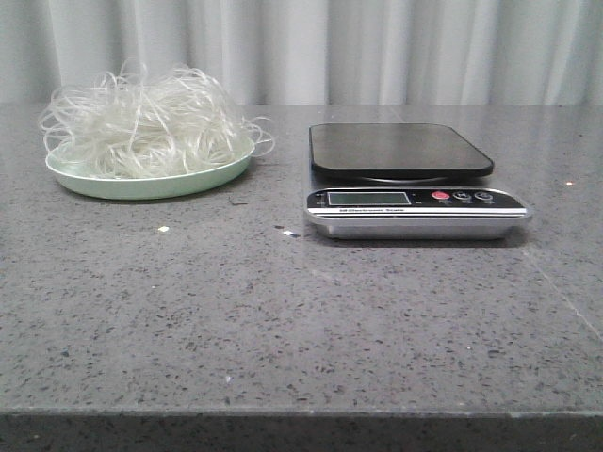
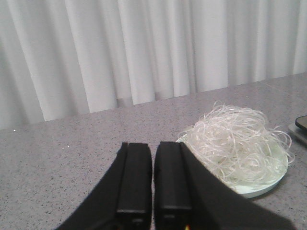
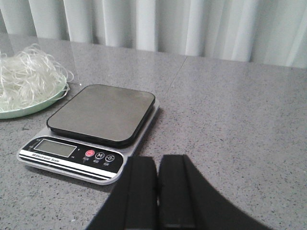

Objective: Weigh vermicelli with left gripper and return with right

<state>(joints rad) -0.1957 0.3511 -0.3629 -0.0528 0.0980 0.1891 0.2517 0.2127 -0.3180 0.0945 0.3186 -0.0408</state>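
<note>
Hanging above the table, left pincer (image 2: pixel 153 179) and right pincer (image 3: pixel 158 191) are both closed, holding nothing.

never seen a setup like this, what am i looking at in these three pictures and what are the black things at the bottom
It is a two-armed robot at a grey table. One picture looks forward over the table; the other two come from cameras on each wrist. The black shapes are each arm's fingers: left gripper, right gripper, both shut and holding nothing. On the table sit a pale green plate heaped with noodles, and to its right a kitchen scale with nothing on it.
</note>
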